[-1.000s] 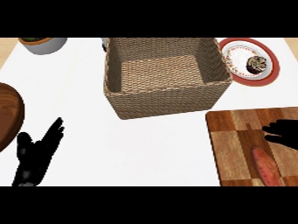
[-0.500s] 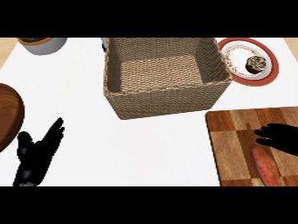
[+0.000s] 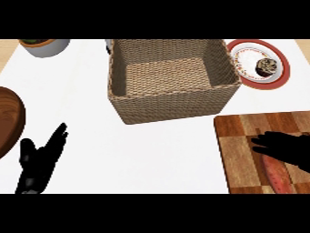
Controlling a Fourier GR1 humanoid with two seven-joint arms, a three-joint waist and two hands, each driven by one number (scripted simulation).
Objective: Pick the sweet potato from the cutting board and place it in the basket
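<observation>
Fingers of the black right hand [image 3: 292, 148] lie spread and straight over the long reddish sweet potato [image 3: 278, 173] on the brown wooden cutting board [image 3: 241, 150], holding nothing yet, probably so they can close round it. The square woven basket [image 3: 172, 73] waits nearby. The left hand [image 3: 42, 159] rests open.

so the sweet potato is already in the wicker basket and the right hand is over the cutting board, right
Not quite. In the head view the sweet potato lies on the cutting board, partly under the right hand; it is not in the wicker basket, which shows nothing inside. The right hand is indeed over the cutting board.
</observation>
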